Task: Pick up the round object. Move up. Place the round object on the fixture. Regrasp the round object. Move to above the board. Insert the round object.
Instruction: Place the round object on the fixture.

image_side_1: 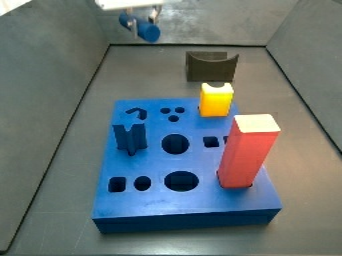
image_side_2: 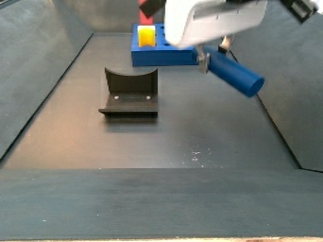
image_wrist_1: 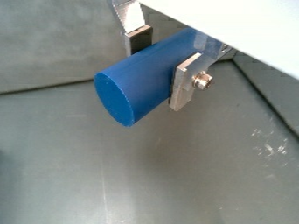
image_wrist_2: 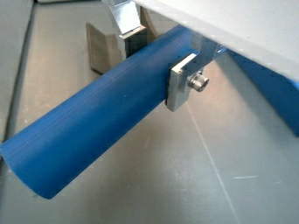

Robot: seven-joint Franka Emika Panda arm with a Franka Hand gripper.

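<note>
Round object [image_wrist_2: 100, 118] is clamped across its length between the silver fingers [image_wrist_1: 187, 80] of the gripper [image_side_2: 209, 52]; jaws are closed only to peg width. Peg is carried tilted and clear of the floor, as seen in both wrist views, high up near the far edge of the floor in a side view [image_side_1: 144, 30]. Pick-up and lift are judged done. The fixture [image_side_2: 128, 93] stands bare on the floor, its notch unoccupied, so placing there is not yet done. Regrasp, transfer above the board [image_side_1: 181, 165] and insertion are left. Board's round holes are still open; red block [image_side_1: 247, 150] and yellow cube [image_side_1: 215, 98] are seated in it.
</note>
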